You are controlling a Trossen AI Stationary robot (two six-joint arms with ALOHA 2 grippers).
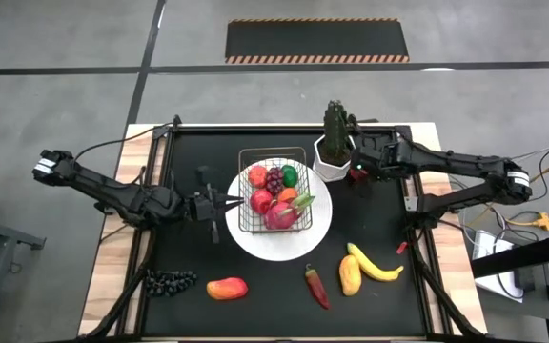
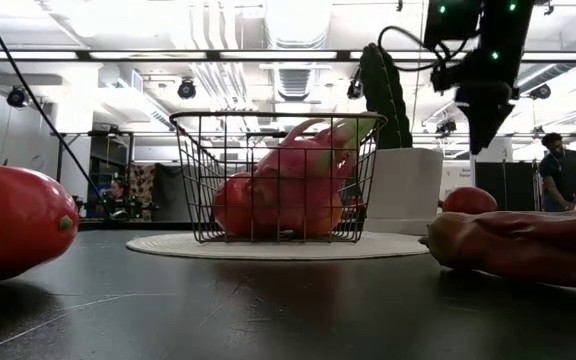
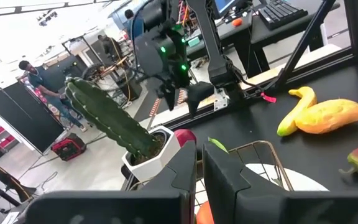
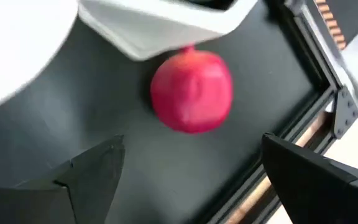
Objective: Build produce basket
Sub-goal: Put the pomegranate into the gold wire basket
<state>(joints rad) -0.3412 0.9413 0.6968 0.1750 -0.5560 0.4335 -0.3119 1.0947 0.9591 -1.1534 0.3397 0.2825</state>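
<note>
The wire basket (image 1: 273, 200) (image 2: 278, 180) stands on a round white plate (image 1: 317, 233) and holds a pink dragonfruit (image 2: 298, 185), red apples, dark grapes, a green piece and an orange. My left gripper (image 1: 227, 203) (image 3: 199, 158) is shut and hovers by the basket's left rim (image 3: 253, 146); the low view does not show it. My right gripper (image 1: 355, 176) (image 4: 191, 149) (image 2: 483, 140) is open, pointing down over a red apple (image 4: 191, 90) (image 2: 468, 200) that lies on the table against the cactus pot, with a finger on either side above it.
A cactus in a white pot (image 1: 332, 157) (image 2: 403, 190) stands right of the basket, close to my right gripper. Along the near edge lie dark grapes (image 1: 172, 280), a red-orange mango (image 1: 227, 288), a red chili (image 1: 316, 286), a yellow mango (image 1: 350, 274) and a banana (image 1: 379, 270). People stand in the room beyond the table.
</note>
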